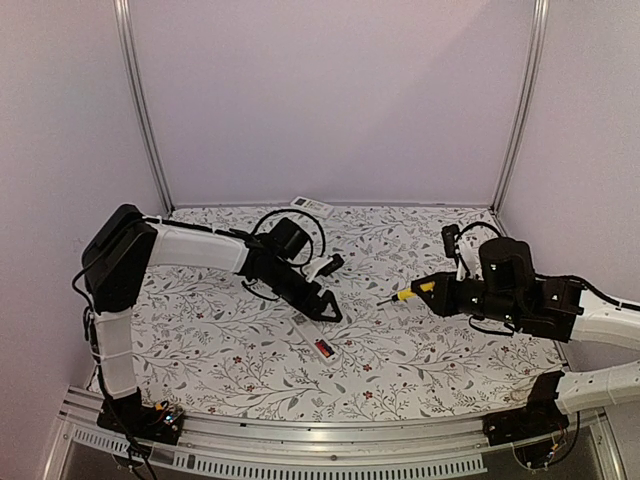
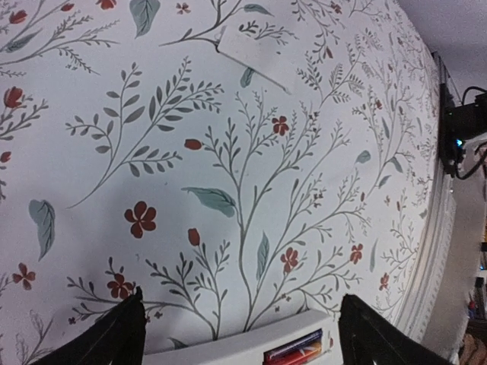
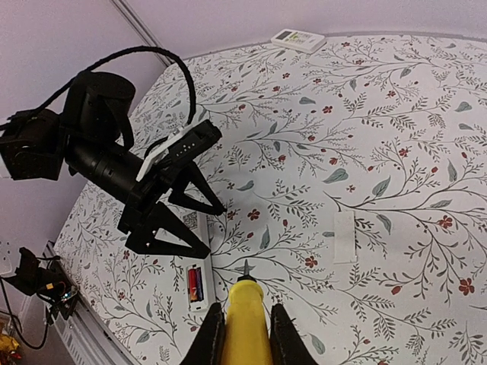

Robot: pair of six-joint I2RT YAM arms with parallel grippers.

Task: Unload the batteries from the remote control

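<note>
The slim white remote point(image 1: 311, 333) lies back-up on the flowered counter point(image 1: 220, 360), near the middle and a little to the left. Its battery bay is open at its near end. A reddish battery point(image 1: 323, 349) still sits in that bay. In the left wrist view a darker strip shows alongside it, too small to make out clearly.

The left gripper point(image 3: 211, 230) is at the far end of the remote with its fingers point(image 2: 114, 338) spread wide apart, and the remote lies between them. I cannot tell whether the fingers touch it.

The right gripper point(image 3: 244, 342) is clamped on the yellow handle of a screwdriver point(image 1: 400, 296). The tip points left toward the remote and is held above the counter, apart from it.

A thin white strip point(image 3: 344, 236) lies flat on the counter to the right of the screwdriver tip. A second, broader white remote point(image 1: 312, 207) lies at the far edge, well apart from the rest.
</note>
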